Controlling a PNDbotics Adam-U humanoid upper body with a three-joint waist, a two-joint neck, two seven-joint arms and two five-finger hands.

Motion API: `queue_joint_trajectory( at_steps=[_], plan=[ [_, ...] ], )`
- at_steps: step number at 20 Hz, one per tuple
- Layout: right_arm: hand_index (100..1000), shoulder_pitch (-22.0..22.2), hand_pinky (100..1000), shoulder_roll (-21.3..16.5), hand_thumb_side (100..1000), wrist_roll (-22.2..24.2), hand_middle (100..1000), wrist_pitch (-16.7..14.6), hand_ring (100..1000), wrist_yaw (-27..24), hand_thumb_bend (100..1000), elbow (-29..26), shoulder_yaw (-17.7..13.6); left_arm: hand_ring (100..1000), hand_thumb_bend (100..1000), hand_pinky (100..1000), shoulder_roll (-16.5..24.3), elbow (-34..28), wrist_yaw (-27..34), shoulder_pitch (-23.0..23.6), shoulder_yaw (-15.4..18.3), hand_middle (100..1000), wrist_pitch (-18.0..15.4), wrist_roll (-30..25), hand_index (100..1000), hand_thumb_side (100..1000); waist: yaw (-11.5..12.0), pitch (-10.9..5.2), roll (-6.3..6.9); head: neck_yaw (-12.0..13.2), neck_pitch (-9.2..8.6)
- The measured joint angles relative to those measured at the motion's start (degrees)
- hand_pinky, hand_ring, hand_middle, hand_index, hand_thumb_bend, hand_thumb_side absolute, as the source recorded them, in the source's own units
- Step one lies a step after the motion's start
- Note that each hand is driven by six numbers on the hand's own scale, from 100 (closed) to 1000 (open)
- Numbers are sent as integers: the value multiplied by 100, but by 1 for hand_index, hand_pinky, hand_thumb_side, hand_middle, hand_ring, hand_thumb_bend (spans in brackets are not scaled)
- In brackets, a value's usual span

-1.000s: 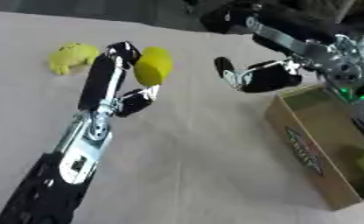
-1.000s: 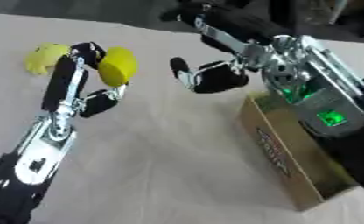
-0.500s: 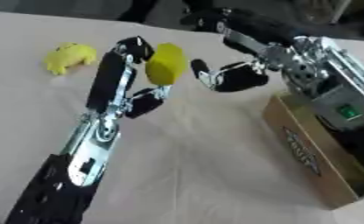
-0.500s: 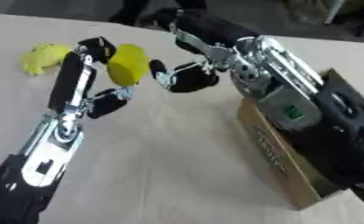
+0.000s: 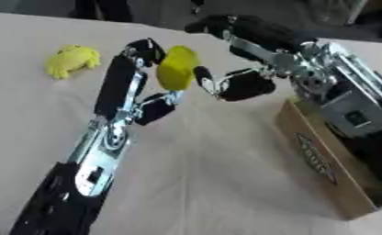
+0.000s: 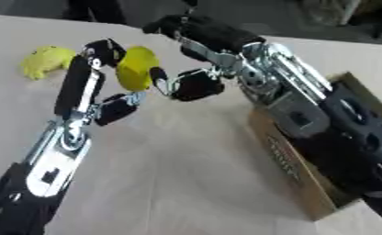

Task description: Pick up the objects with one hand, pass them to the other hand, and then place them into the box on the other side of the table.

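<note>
Yellow rounded object [image 5: 176, 68], a short cylinder in shape, held off the worktop [image 5: 226, 183] in the left hand [image 5: 150, 75]. Fingers hook over its top and left side, thumb comes up from below, so it is pinched between them with its right face bare. That bare face points at the right hand [image 5: 234, 85], which seems the reason for the sideways grip: room for the other hand to close on it.

Right hand sits just beside the object, its near finger at or almost at the yellow surface; contact cannot be told. Its fingers are stretched out wide open, not closed round anything. Judged stage: the handover, receiving hand arriving, not yet gripping.

Cardboard box [image 5: 327, 167] stands at the robot's right, close under the right forearm, open side up. The short carry from the meeting point explains why the pass happens here.

Second yellow thing, a frog-shaped toy [image 5: 72, 59], lies on the worktop at far left, well apart from both hands, likely next in line.

Risk: left hand letting go before the right has closed.
</note>
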Motion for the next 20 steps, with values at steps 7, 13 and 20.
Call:
queue_joint_trajectory(
  at_steps=[7, 13, 20],
  plan=[
    [983, -8, 933, -84, 537, 175, 926, -19, 940, -288, 173, -177, -127, 550, 110, 546, 2, 97, -42, 5, 37, 507, 21, 46, 474, 100, -25, 3, 32, 24, -169],
    [1000, -16, 940, -106, 563, 292, 924, -55, 938, -191, 233, -174, -122, 553, 117, 549, 2, 97, -154, 6, 37, 509, -8, 67, 475, 100, -10, 3, 29, -38, -175],
    [1000, -4, 943, -47, 553, 323, 924, -145, 941, 32, 258, 58, -86, 554, 120, 551, 1, -19, -251, 6, 35, 508, -48, 57, 475, 100, 21, 12, 26, -70, -40]
  ],
)
